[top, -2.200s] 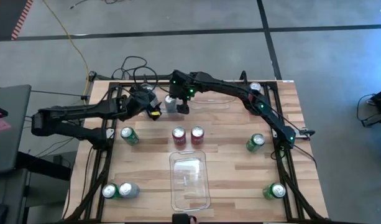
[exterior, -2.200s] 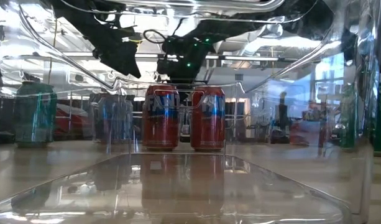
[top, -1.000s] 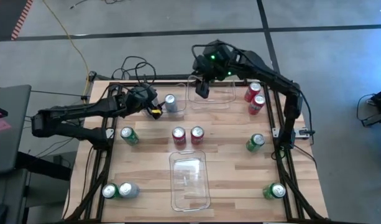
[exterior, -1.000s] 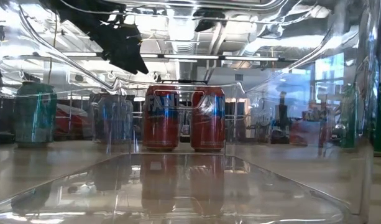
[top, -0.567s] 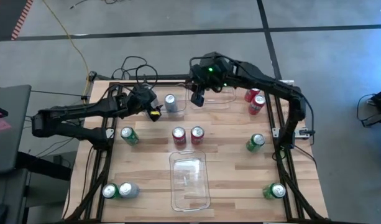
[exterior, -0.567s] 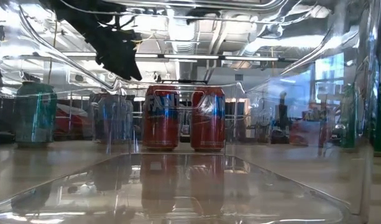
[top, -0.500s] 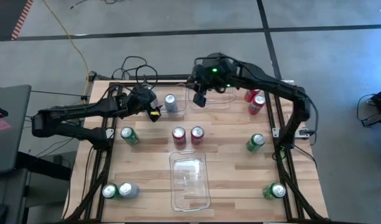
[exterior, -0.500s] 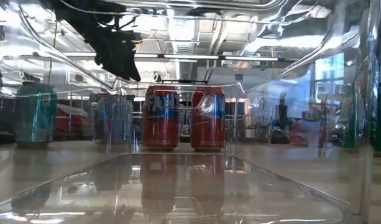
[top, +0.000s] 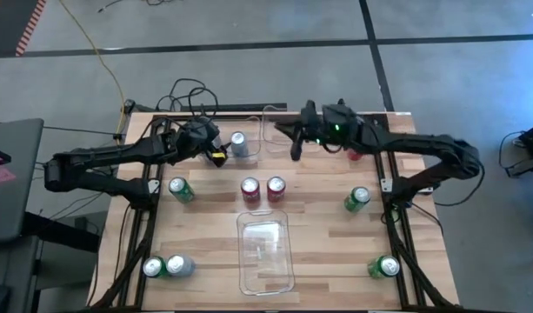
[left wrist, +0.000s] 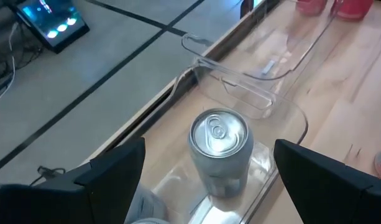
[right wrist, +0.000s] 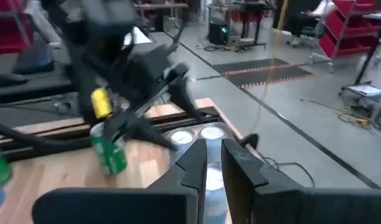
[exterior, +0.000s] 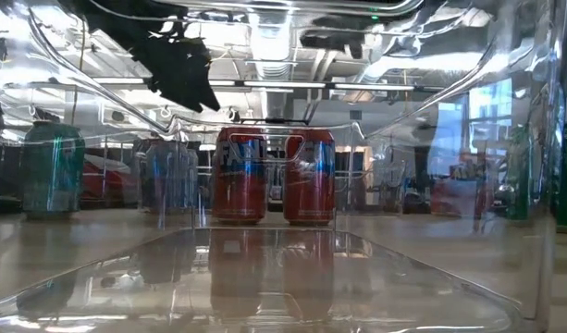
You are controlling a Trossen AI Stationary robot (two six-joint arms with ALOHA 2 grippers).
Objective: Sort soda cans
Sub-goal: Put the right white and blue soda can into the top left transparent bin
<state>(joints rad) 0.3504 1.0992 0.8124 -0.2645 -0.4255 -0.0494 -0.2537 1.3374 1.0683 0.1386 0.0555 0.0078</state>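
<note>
1. Left gripper (top: 216, 156) sits near the table's (top: 336, 252) far-left corner, jaws spread wide with nothing between them. In the left wrist view its two fingers (left wrist: 115, 171) flank a silver can (left wrist: 219, 151) standing upright just ahead.
2. That silver can (top: 238, 143) stands inside a clear bin (left wrist: 265, 81) at the far edge, just to the right of the left gripper.
3. Right gripper (top: 294, 149) hangs over the far edge near the middle, fingers (right wrist: 196, 163) almost together, a thin gap between them, holding nothing.
4. Cans spread about the table: two red cans (top: 263, 188) side by side at the centre; green ones at the left edge (top: 180, 189), right edge (top: 357, 199) and near-right corner (top: 386, 266); a green and silver pair (top: 166, 266) at the near-left corner.
5. Empty clear bin (top: 264, 252) at the near edge, middle.
6. Key relation: the upright silver can lies straight ahead of the open left jaws, its long axis vertical. The left arm is nearer to it than the right.
</note>
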